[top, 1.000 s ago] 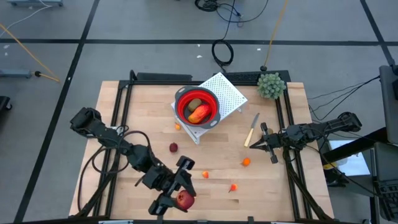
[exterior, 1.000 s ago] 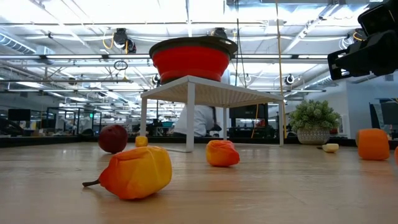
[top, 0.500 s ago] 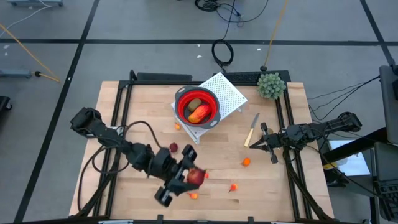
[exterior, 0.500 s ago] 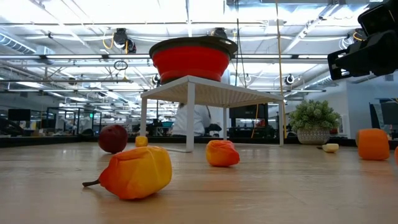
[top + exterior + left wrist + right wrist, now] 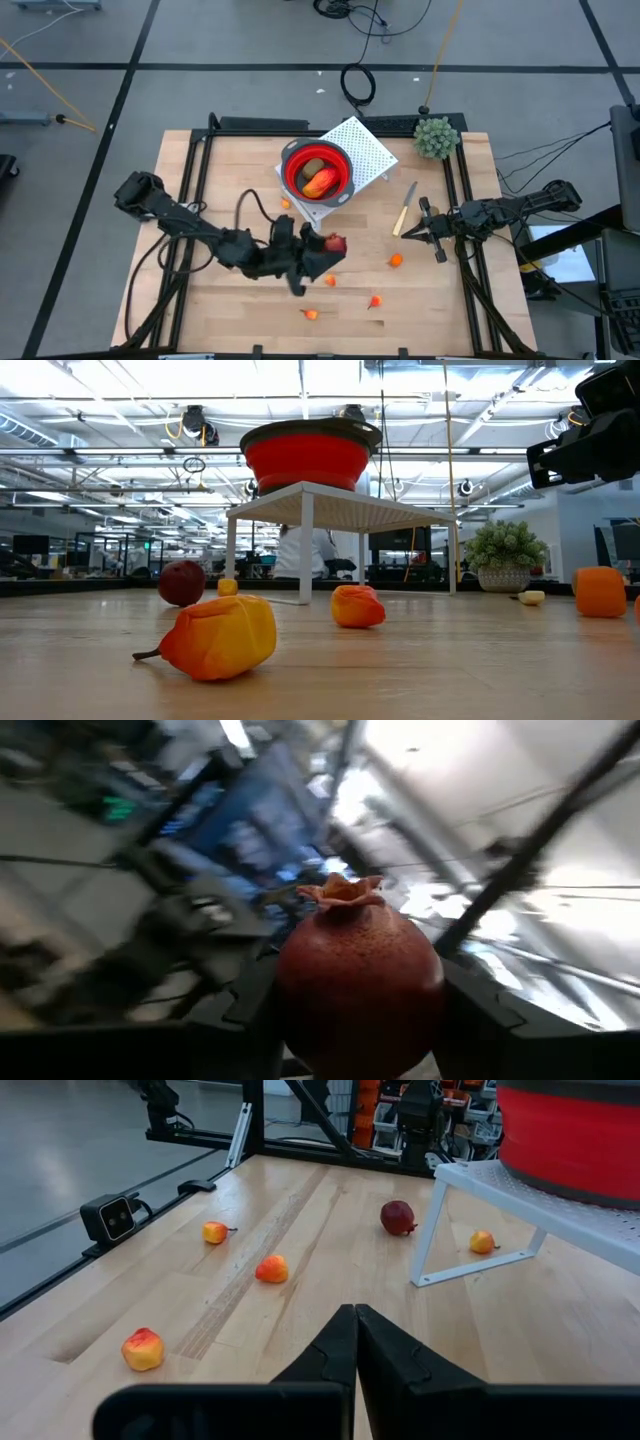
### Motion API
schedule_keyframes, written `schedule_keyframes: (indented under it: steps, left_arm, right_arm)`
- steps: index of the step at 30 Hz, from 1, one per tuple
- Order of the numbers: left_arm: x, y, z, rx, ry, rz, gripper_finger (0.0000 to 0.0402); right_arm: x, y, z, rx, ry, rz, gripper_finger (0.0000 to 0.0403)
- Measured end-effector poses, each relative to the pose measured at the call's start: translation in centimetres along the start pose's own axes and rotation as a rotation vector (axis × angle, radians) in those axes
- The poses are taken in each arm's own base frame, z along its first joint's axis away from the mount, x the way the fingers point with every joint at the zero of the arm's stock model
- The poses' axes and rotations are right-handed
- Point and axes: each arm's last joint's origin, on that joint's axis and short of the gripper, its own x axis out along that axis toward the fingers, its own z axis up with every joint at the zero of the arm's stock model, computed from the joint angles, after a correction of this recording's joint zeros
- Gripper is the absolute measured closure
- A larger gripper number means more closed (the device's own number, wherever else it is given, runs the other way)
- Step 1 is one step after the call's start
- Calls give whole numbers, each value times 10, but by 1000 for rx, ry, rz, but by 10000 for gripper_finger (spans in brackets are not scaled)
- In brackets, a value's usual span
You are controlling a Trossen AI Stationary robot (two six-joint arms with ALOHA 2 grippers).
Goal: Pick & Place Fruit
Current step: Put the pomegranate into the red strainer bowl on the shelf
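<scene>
- We see the left gripper (image 5: 322,250) above the middle of the wooden table (image 5: 230,170), its dark fingers (image 5: 235,1010) clamped on either side of a dark red pomegranate (image 5: 358,985); the fruit is round, with a matt, finely speckled skin and a small flared crown at its top.
- In the high view the same pomegranate (image 5: 334,243) sits at the tip of the left arm, lifted off the boards, just below and in front of the red bowl (image 5: 318,172).
- The red bowl is a smooth, round, ribbed tub resting on a white perforated stand (image 5: 365,150) with thin white legs; inside lie a brown oval fruit (image 5: 314,164) and a longer red-and-yellow fruit (image 5: 321,182).
- A second dark red ball (image 5: 398,1217) rests on the table beside the stand's leg.
- Small orange-and-yellow fruits lie scattered on the pale planks: one near the stand (image 5: 285,203), one near the front edge (image 5: 311,314), and others at (image 5: 396,260), (image 5: 375,300) and (image 5: 331,281).
- The right gripper (image 5: 423,232) waits at the table's right side, its two dark fingers (image 5: 350,1342) pressed flat together, with nothing between them.
- A pale-handled knife (image 5: 404,210) lies just beside it, and a green bushy plant (image 5: 436,137) stands at the far right corner.
</scene>
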Motion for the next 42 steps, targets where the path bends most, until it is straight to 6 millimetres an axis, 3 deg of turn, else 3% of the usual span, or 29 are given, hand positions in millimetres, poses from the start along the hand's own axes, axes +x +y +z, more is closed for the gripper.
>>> schedule_keyframes:
  steps: [5, 12, 29, 42]
  left_arm:
    - [6, 16, 1, 40, 9, 109, 229]
    - [18, 42, 14, 116, 18, 217, 209]
    - [19, 99, 88, 305, 178, 442, 214]
    - [25, 112, 147, 455, 405, 692, 213]
  right_arm:
    - [0, 0, 0, 0, 0, 0, 403]
    - [0, 0, 0, -3, 0, -3, 403]
    - [0, 0, 0, -21, -1, -2, 403]
    - [0, 0, 0, -19, 1, -4, 403]
